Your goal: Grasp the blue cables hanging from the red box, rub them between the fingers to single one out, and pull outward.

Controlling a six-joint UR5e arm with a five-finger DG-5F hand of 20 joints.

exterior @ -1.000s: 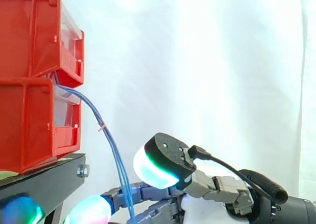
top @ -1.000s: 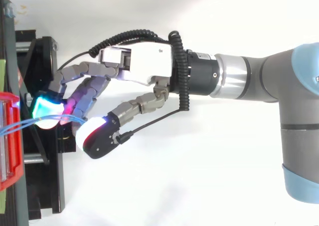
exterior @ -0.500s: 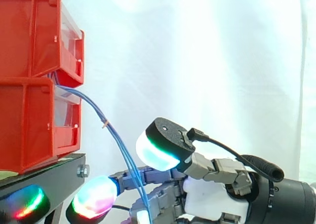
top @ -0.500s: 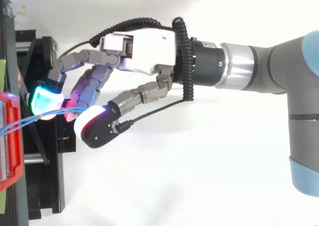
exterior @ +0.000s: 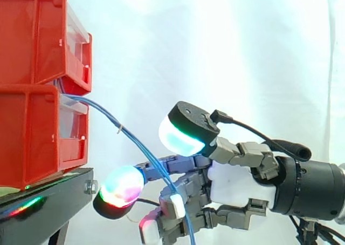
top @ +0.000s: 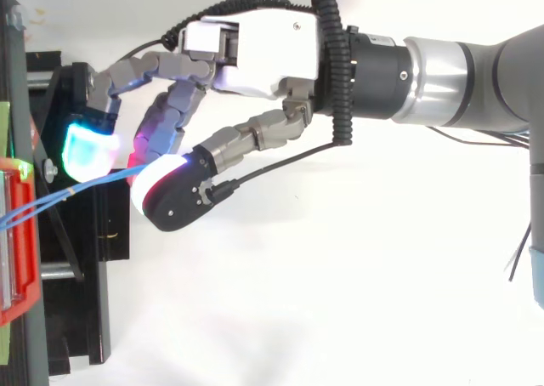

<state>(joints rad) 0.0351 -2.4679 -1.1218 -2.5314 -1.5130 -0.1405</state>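
Note:
Thin blue cables [exterior: 135,141] come out between the two stacked red bins [exterior: 38,45] and slope down to the right into my hand [exterior: 237,183]. They pass between the fingers below the thumb's cyan pad [exterior: 180,137] and trail on downward. In the top view the cables [top: 76,189] run from the red bin's edge [top: 17,258] to where the thumb meets the fingers of the hand [top: 263,50]. The fingers are curled and pinch the cables. A small tan tie [exterior: 119,129] binds the cables partway along.
The red bins stand on a black stand [exterior: 48,202] at the left, close to the fingertips. Behind everything hangs a white curtain [exterior: 226,56]. The arm [top: 459,88] comes in from the right.
The hand has risen and drawn back to the right, away from the bins. The cables in it now slope less steeply.

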